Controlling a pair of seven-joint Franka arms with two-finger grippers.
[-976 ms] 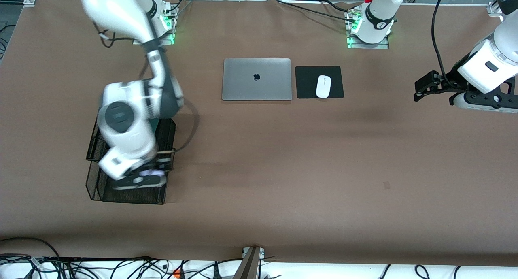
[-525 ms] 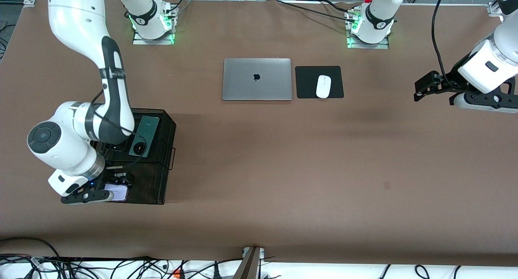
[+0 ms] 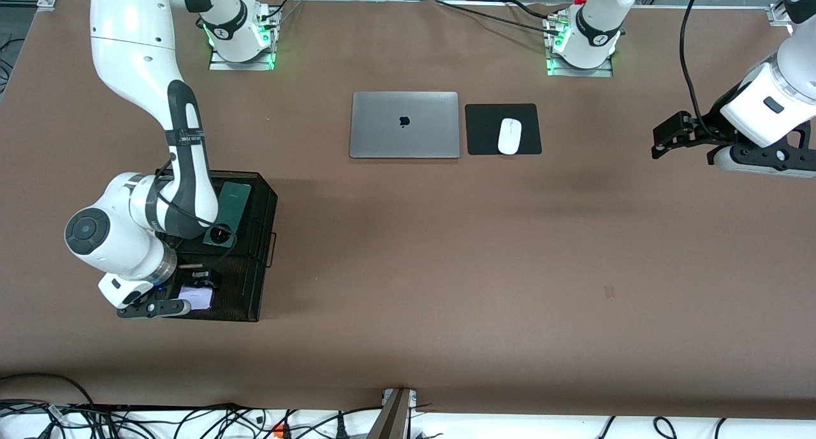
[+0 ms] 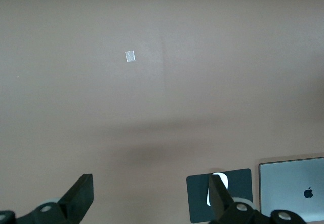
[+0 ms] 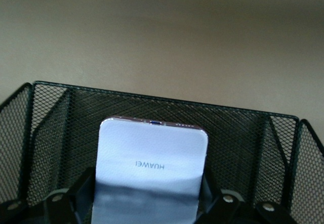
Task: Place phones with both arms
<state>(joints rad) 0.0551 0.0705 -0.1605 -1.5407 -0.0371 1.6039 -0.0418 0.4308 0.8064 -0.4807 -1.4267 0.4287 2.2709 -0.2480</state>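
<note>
My right gripper point(image 3: 195, 292) is low in the nearer part of a black mesh basket point(image 3: 258, 260), shut on the pale pink-lavender flip phone point(image 3: 197, 297). In the right wrist view the fingers point(image 5: 83, 193) grip both side edges of that phone point(image 5: 152, 153), with the basket walls point(image 5: 45, 133) round it. The long dark green phone point(image 3: 227, 211) lies in the basket's farther part, partly under the right arm. The black flip phone is hidden. My left gripper point(image 3: 660, 139) is open and empty in the air over the left arm's end of the table; its wrist view point(image 4: 150, 204) shows bare table.
A closed silver laptop point(image 3: 404, 125) lies at the middle of the table near the bases. Beside it a white mouse point(image 3: 509, 136) sits on a black pad point(image 3: 484, 130). Both also show in the left wrist view, the laptop point(image 4: 293, 188) and the mouse point(image 4: 216, 179).
The right arm swung across the basket toward the right arm's end of the table with the pale phone, then came back a little. The left arm has not moved.
</note>
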